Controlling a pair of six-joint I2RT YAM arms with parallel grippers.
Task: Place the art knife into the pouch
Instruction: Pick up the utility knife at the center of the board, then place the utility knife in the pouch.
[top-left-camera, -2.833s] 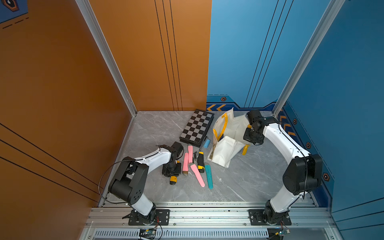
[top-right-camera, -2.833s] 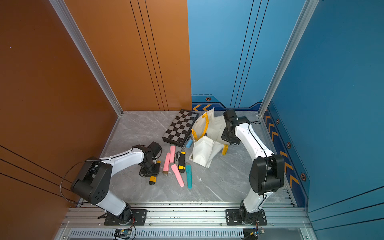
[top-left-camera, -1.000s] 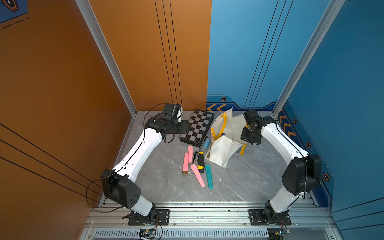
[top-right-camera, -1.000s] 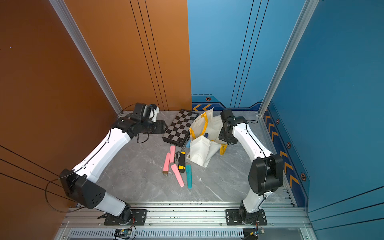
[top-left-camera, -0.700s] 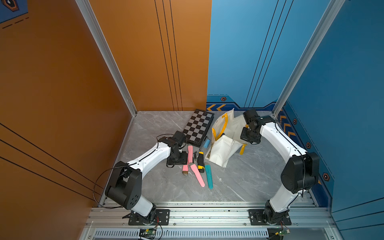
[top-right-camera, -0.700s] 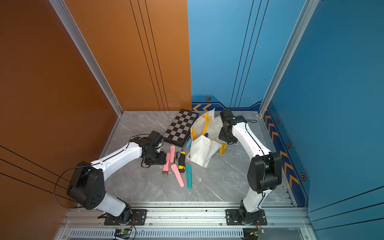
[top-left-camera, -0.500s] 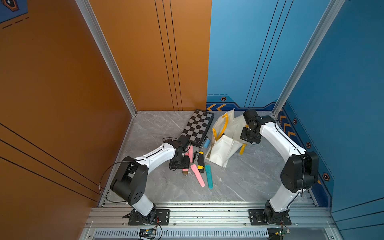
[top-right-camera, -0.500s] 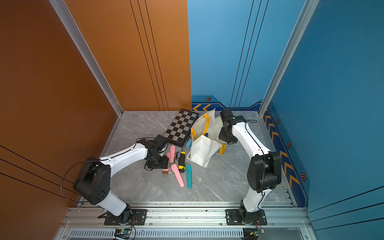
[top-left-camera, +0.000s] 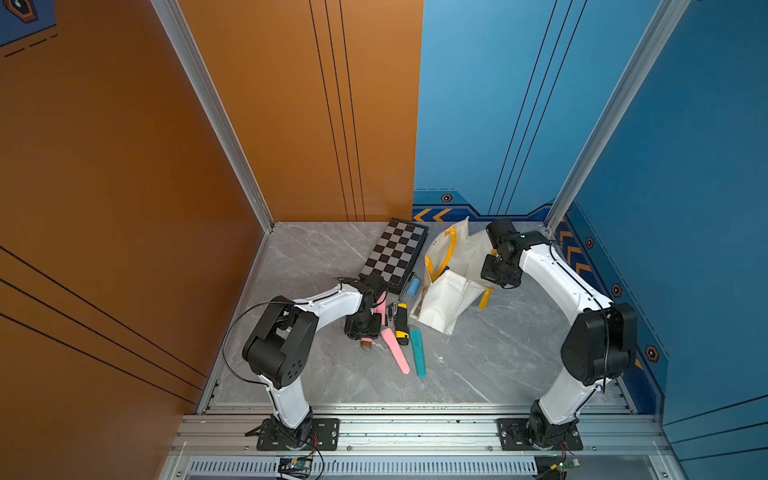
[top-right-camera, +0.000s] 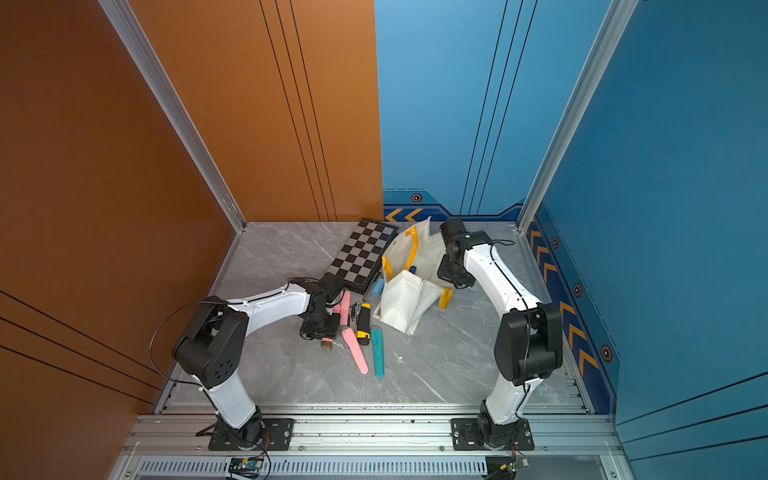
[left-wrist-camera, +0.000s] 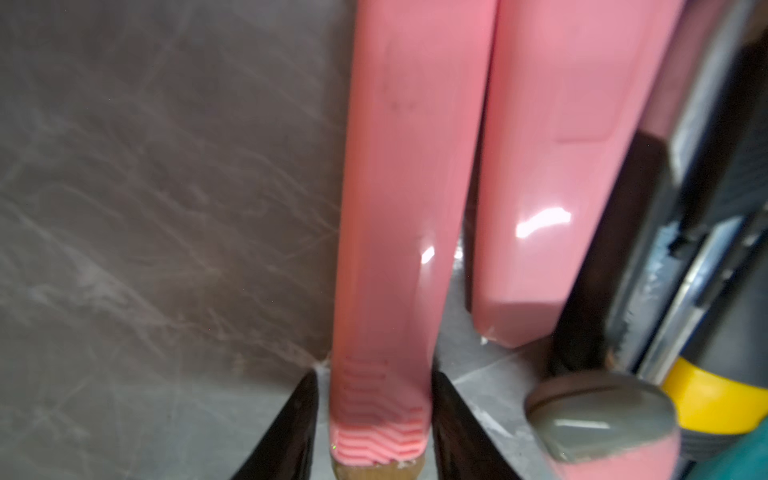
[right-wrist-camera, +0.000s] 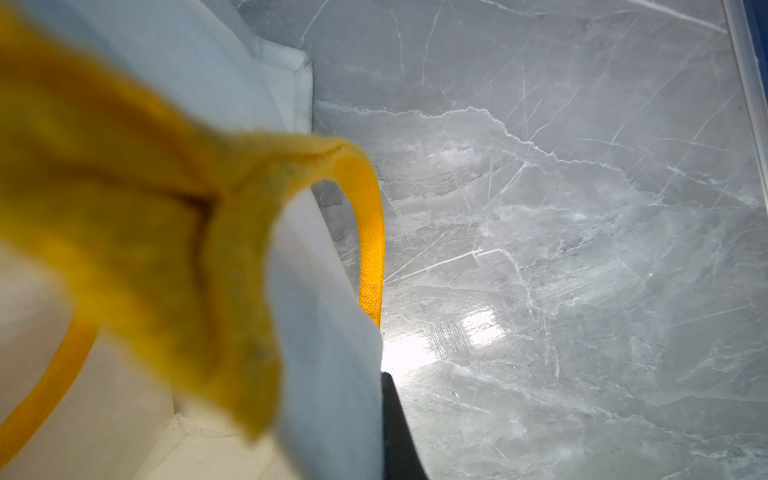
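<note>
Several art knives lie side by side on the grey floor. My left gripper (top-left-camera: 365, 328) (left-wrist-camera: 374, 378) is down over the leftmost one, a pink art knife (top-left-camera: 379, 302) (left-wrist-camera: 395, 208) with a tan end. Its black fingers (left-wrist-camera: 453, 415) hug the ribbed end on both sides. The cream-white pouch (top-left-camera: 444, 299) (top-right-camera: 405, 305) with yellow handles (top-left-camera: 448, 251) (right-wrist-camera: 370, 232) lies open to the right. My right gripper (top-left-camera: 498, 276) is shut on the pouch's rim by a handle and holds it up. In the right wrist view only one black finger (right-wrist-camera: 395, 424) shows, against the fabric.
A folded chessboard (top-left-camera: 395, 253) lies behind the knives. Beside the held knife are a second pink knife (top-left-camera: 395, 351), a grey one (top-left-camera: 390, 313), a black-and-yellow one (top-left-camera: 401, 328) and a teal one (top-left-camera: 417, 353). A small blue cylinder (top-left-camera: 413, 286) sits by the pouch.
My left arm swung from the back near the chessboard down onto the pink knives, and its jaws narrowed around the leftmost one. The right arm and pouch barely moved.
</note>
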